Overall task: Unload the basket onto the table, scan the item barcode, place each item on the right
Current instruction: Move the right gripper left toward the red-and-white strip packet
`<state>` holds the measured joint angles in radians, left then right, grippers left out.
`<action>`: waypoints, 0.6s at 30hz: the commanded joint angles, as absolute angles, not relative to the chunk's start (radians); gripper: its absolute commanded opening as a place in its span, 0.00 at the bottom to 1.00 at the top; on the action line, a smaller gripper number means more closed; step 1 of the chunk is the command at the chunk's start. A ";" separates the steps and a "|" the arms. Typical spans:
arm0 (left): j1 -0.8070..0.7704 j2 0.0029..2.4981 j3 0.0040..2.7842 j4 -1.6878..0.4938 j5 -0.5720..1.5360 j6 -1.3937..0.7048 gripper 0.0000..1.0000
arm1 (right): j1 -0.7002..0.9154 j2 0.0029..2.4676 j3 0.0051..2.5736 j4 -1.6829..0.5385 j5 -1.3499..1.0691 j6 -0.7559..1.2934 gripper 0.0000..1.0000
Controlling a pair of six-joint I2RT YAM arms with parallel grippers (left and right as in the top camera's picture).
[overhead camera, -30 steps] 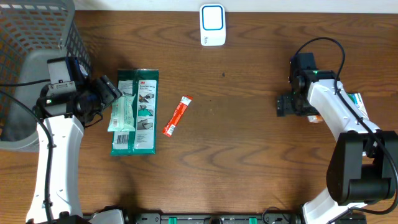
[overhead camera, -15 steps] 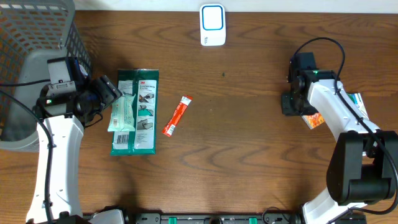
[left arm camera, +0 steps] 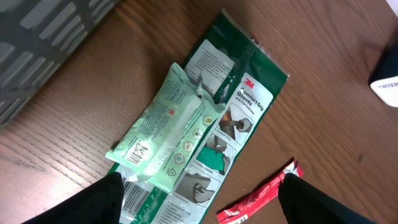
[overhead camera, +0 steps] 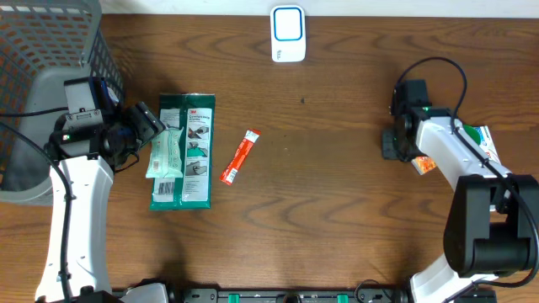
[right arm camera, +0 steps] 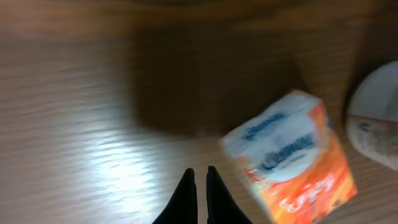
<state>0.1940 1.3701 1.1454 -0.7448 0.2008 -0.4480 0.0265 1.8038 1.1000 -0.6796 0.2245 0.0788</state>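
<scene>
Right wrist view: R gripper [right arm camera: 200,173] fingers pressed together, nothing btwn them, only bare table [right arm camera: 74,124] under the tips.
Item: orange/white tissue pack [right arm camera: 291,157], lying flat, off to the right of the tips & apart from them, no contact.
Pack axis: tilted; long side runs upper-left to lower-right in this view, so it's skewed vs the finger line.
Overhead check: pack mostly hidden under R forearm [overhead camera: 450,143], only an orange corner shows, just beside the gripper on the robot-ward side.
Scanner [overhead camera: 287,34]: white/blue unit at far table edge, well apart, up & left of the pack.
L gripper [left arm camera: 199,186]: spread wide, hovering over green glove pack [left arm camera: 239,118] and wipes pack [left arm camera: 165,134], well apart from the tissues.
Nearer arm: R, by a lot.
Next move (my guess): R should open up, shift right over the pack, and turn the wrist to square w/ its short side before pinching.
Barcode: can't tell which face has it.
</scene>
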 commanded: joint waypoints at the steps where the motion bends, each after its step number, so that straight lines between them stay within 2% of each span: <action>1: 0.197 1.365 1.163 -0.748 0.198 -0.445 0.81 | -0.019 1.802 1.043 -0.626 0.318 0.070 0.05; 5: 0.197 1.365 1.163 -0.748 0.198 -0.445 0.81 | -0.074 1.802 1.022 -0.601 0.316 0.076 0.08; 8: 0.197 1.365 1.163 -0.748 0.198 -0.445 0.82 | -0.099 1.800 1.026 -0.609 0.265 0.105 0.20; 10: 0.197 1.365 1.163 -0.748 0.198 -0.445 0.81 | -0.101 1.799 1.031 -0.607 0.139 0.104 0.26; 11: 0.197 1.365 1.163 -0.748 0.198 -0.445 0.82 | -0.101 1.799 1.034 -0.603 0.066 0.104 0.34; 13: 0.197 1.365 1.163 -0.748 0.198 -0.445 0.81 | -0.097 1.799 1.035 -0.583 -0.108 0.104 0.58; 14: 0.197 1.365 1.163 -0.746 0.199 -0.448 0.82 | -0.096 1.799 1.035 -0.569 -0.199 0.104 0.66; 18: 0.197 1.365 1.163 -0.744 0.198 -0.449 0.82 | -0.086 1.799 1.035 -0.529 -0.476 0.104 0.84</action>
<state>0.1940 1.3701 1.1454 -0.7437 0.2012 -0.4480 -0.0952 1.8038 1.0256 -0.5453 -0.1467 0.0978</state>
